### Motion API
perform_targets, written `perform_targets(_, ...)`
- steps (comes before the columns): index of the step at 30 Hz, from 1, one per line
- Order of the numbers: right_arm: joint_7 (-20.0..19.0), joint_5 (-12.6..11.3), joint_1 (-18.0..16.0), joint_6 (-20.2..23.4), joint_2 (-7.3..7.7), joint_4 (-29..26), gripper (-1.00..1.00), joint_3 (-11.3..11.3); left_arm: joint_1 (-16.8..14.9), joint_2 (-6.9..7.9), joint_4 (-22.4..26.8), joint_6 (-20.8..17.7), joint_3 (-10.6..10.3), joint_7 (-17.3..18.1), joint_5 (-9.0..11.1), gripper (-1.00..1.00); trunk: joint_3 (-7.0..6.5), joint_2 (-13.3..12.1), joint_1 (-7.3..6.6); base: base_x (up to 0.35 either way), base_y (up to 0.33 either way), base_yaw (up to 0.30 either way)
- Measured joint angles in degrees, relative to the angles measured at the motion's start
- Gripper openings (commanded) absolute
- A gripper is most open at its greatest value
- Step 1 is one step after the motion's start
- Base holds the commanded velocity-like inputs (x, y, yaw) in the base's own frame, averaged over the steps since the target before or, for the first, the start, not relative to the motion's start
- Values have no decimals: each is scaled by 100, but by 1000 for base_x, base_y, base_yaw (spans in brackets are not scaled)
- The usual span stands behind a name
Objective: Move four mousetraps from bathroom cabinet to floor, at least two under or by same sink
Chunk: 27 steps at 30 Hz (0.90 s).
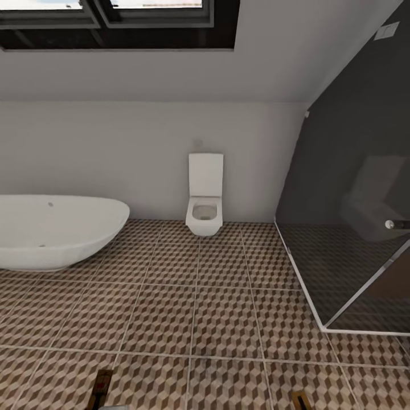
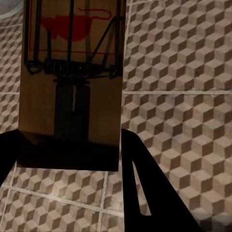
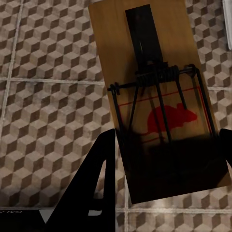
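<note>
One mousetrap (image 2: 70,82) is clamped in the left tool (image 2: 72,159) and another mousetrap (image 3: 154,96) in the right tool (image 3: 166,169), each board's long axis running out along the fingers, over the bathroom floor (image 1: 228,319) near the toilet (image 1: 204,196).

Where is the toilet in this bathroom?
In the head view, the white toilet stands against the far wall, between the oval bathtub on the left and the dark glass shower on the right.
</note>
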<state>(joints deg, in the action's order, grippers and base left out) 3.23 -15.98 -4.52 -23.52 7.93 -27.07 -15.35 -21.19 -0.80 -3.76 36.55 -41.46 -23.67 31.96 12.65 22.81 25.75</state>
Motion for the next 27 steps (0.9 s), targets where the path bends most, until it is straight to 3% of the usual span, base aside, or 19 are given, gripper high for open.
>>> perform_targets(27,0,0,0,0,0,0,-100,0,0,1,1,0,0,0,0,-100,-245,0,0,0,0,0)
